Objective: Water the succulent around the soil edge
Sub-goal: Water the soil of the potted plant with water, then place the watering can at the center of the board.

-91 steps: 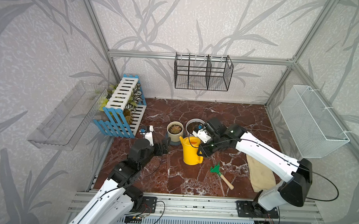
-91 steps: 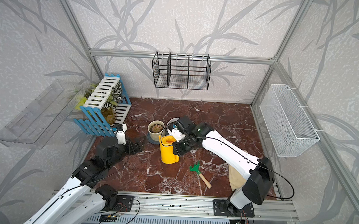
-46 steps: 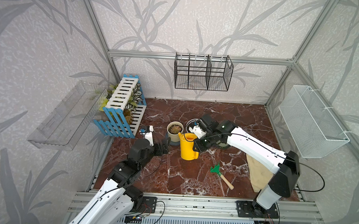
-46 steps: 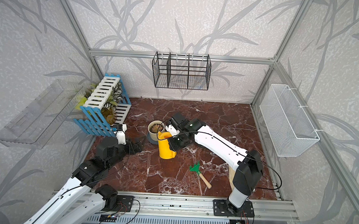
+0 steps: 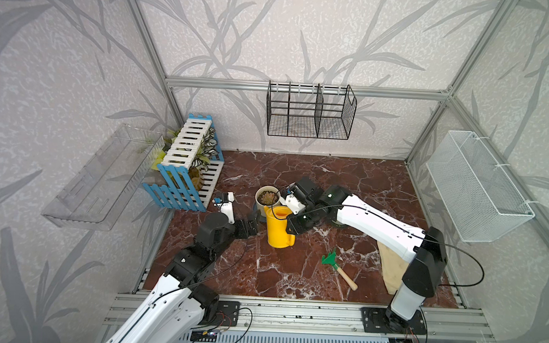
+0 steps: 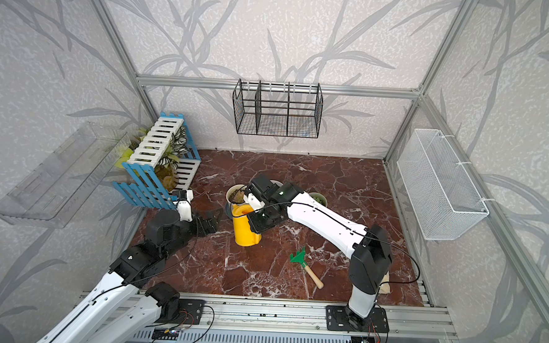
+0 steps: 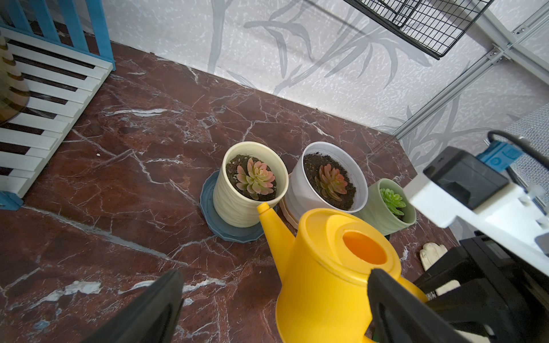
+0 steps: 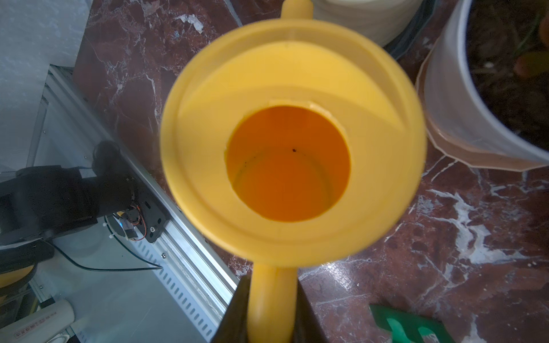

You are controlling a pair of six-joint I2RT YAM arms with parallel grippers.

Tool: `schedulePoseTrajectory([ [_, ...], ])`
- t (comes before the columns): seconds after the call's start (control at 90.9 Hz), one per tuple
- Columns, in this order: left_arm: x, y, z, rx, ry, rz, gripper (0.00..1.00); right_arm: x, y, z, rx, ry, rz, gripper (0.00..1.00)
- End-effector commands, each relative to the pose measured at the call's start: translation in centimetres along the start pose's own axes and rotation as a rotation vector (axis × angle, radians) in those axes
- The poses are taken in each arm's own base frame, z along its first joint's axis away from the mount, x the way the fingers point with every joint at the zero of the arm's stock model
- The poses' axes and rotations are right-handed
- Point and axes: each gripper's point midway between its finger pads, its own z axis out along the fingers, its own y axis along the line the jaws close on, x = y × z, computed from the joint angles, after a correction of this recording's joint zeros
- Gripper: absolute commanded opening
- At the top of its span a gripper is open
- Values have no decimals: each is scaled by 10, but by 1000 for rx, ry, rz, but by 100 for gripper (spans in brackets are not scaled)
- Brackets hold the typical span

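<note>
My right arm (image 5: pixel 377 223) stretches low over the table (image 5: pixel 298 180), jaws clamped on the handle of the upright can (image 5: pixel 278 230), while the left jaws gape just beside it. The succulent (image 7: pixel 392 202) ends the pot row, past the white pot (image 7: pixel 300 193), my forearm crossing before it; bare table lies toward the rake (image 5: pixel 339 267).

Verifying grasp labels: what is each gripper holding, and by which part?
Right gripper is shut on the yellow watering can, gripping its handle. Left gripper is open, holding nothing.
</note>
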Motion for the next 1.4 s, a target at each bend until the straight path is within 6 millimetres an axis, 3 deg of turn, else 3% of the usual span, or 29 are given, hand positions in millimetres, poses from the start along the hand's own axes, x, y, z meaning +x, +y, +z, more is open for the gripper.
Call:
schedulePoseTrajectory([
  [0.0, -3, 1, 0, 4, -20, 7, 100, -10, -2, -12, 30, -46, 6, 0],
  [0.451, -2, 1, 0, 3, -20, 7, 100, -12, -22, -32, 86, -131, 63, 0],
  [0.715, -3, 1, 0, 1, -21, 7, 100, -12, -12, -24, 23, -107, 46, 0],
  [0.924, -2, 2, 1, 0, -16, 5, 100, -13, 10, -25, -49, -101, -20, 0],
  [0.968, -2, 2, 2, -1, -15, 6, 100, -13, 11, -15, -54, -79, -26, 0],
  [1.1, -2, 3, 2, -6, -15, 6, 100, -14, 23, -12, -92, -77, -62, 0],
  [1.385, -3, 4, 2, -13, -18, 5, 100, -4, 15, -6, -69, -73, -91, 0],
])
